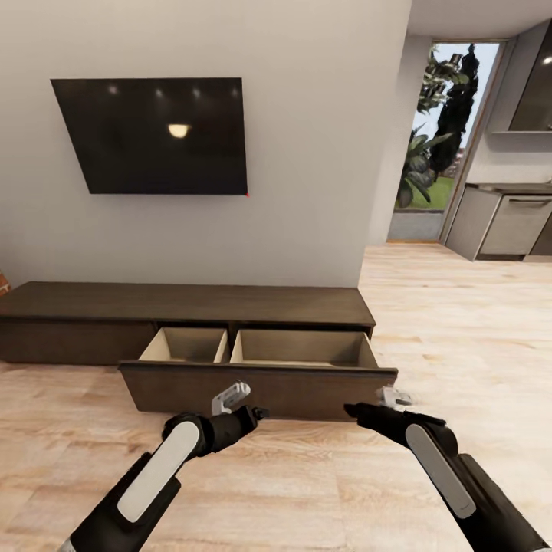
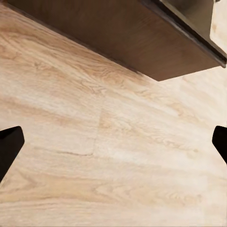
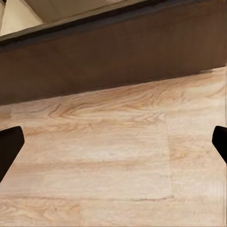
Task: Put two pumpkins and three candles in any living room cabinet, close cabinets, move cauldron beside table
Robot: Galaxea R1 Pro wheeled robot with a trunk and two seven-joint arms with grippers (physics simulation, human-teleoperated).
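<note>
Head view: the cabinet [image 1: 184, 303], a long low dark-brown unit, is running across the middle of the frame against the white wall, with a wide drawer [image 1: 257, 387] standing pulled out at centre; its pale tan insides are showing two compartments, their floors partly hidden behind the drawer front. The cabinet's left end is being cut off by the frame edge. A black screen [image 1: 149, 136] is hanging at upper left, bearing no legible marking. The left gripper [image 1: 230, 399] and right gripper [image 1: 395, 397] are hovering at lower centre before the drawer front, fingers hard to make out. Left wrist view: dark fingertips [image 2: 9, 142] are sitting at opposite frame edges, spread wide, nothing between them, over the wooden floor [image 2: 113, 156]. Right wrist view: fingertips [image 3: 9, 144] are likewise spread apart and empty, facing the drawer front [image 3: 113, 61].
</note>
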